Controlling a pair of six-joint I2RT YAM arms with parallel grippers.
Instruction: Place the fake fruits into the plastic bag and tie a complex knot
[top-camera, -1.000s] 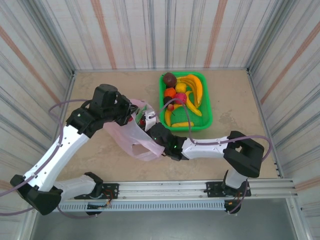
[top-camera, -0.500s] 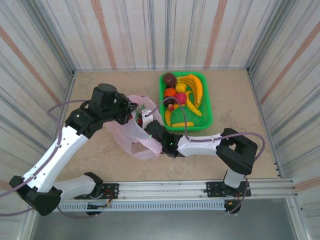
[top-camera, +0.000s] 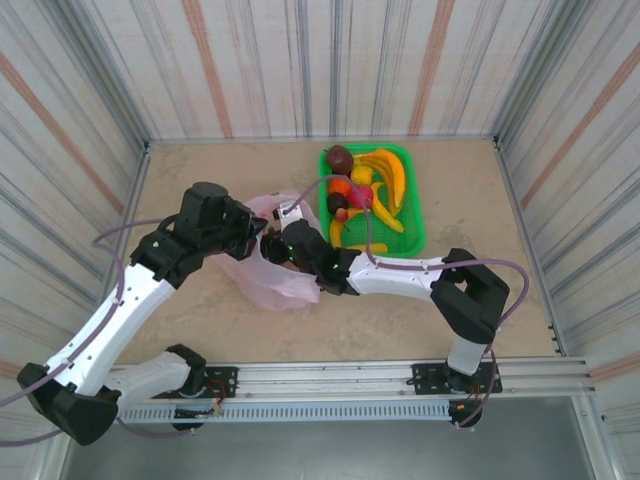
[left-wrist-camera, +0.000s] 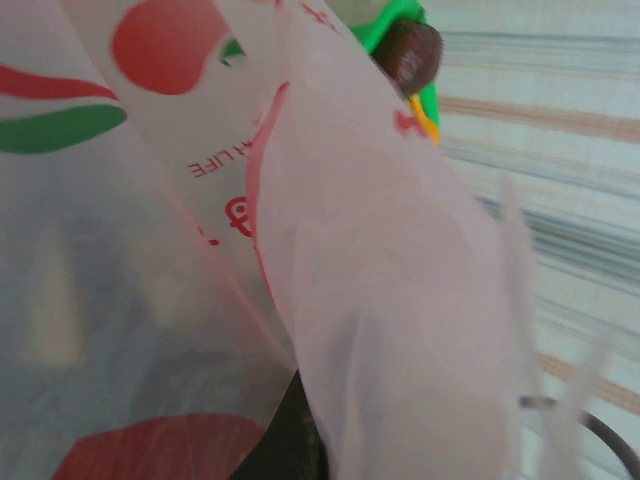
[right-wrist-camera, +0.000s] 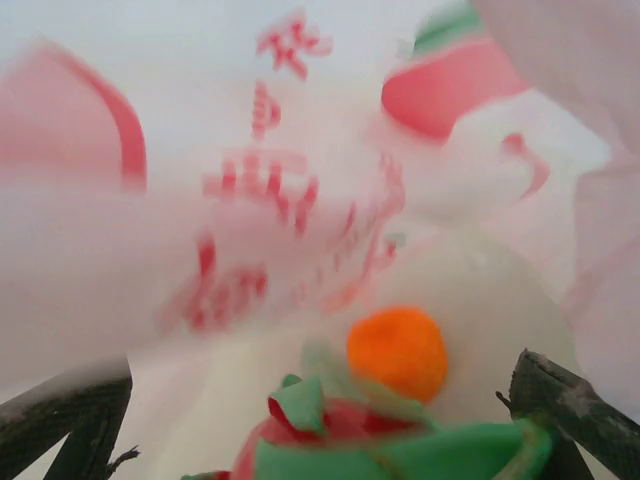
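Plastic bag (top-camera: 270, 285), pink, slumped on the table (top-camera: 470, 190) left of centre in the top view, its mouth toward the green mesh basket (top-camera: 416, 238) just beside it. Left gripper (top-camera: 257, 237) clamped on the bag's rim, propping the mouth up. Right gripper (top-camera: 283, 247) reaches inside, jaws wide, pinching nothing. Its wrist view shows a red fruit with green scales (right-wrist-camera: 300, 440) between the fingers (right-wrist-camera: 70, 420) and an orange fruit (right-wrist-camera: 397, 352) just beyond.

Risk, by my judgement: withdrawing could snag the thin film and spill the fruits; a slipping left grip would collapse the mouth.

Count: one bag, one basket, two fruits bagged. The basket holds several bananas (top-camera: 390, 178) and roughly five round fruits (top-camera: 339, 158); exact number unclear.
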